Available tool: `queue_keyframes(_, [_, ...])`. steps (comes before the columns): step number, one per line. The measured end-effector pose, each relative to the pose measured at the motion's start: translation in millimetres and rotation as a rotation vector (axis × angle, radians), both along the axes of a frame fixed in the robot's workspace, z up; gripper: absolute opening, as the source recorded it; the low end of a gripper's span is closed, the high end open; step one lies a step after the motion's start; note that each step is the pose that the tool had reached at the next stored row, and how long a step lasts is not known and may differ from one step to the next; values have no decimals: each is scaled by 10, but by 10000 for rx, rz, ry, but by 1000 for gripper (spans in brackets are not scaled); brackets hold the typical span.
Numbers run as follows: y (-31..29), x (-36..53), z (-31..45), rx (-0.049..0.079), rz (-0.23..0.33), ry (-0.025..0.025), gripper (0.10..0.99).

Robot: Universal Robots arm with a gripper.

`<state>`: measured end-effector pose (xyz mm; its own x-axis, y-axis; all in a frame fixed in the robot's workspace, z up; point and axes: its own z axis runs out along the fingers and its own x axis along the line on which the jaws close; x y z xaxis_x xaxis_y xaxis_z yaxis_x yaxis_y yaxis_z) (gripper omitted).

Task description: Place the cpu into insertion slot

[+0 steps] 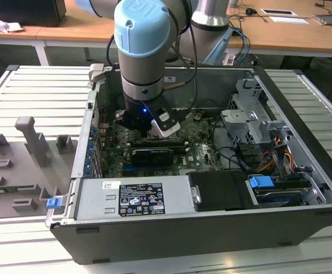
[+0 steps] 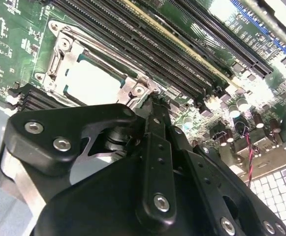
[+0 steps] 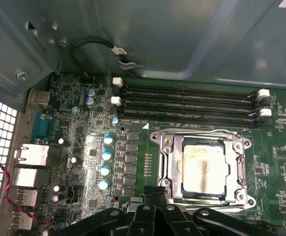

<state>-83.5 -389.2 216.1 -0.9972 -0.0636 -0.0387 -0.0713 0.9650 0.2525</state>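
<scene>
The cpu [image 3: 203,169], a pale silver square chip, lies flat inside the insertion slot [image 3: 168,147], whose shiny metal frame surrounds it on the green motherboard. In the second wrist view the cpu [image 2: 91,81] sits within the same slot frame [image 2: 64,54]. My gripper [image 3: 156,191] hovers just beside the slot's edge, its black fingers [image 3: 149,192] drawn together and shut with nothing between them. From the second wrist view the gripper [image 2: 151,103] tip stands close to the frame's corner. In the exterior view the gripper [image 1: 148,123] reaches down into the open computer case.
Long black memory slots [image 3: 187,105] run alongside the insertion slot. A black graphics card [image 1: 151,154] lies in the case near the arm. The power supply [image 1: 137,197], a metal drive cage [image 1: 251,114] and loose cables [image 1: 234,154] crowd the case [image 1: 303,91].
</scene>
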Motion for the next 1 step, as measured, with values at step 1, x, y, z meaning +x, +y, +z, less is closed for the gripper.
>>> queue_keyframes(1, [0,0,1,2,0,-1,106])
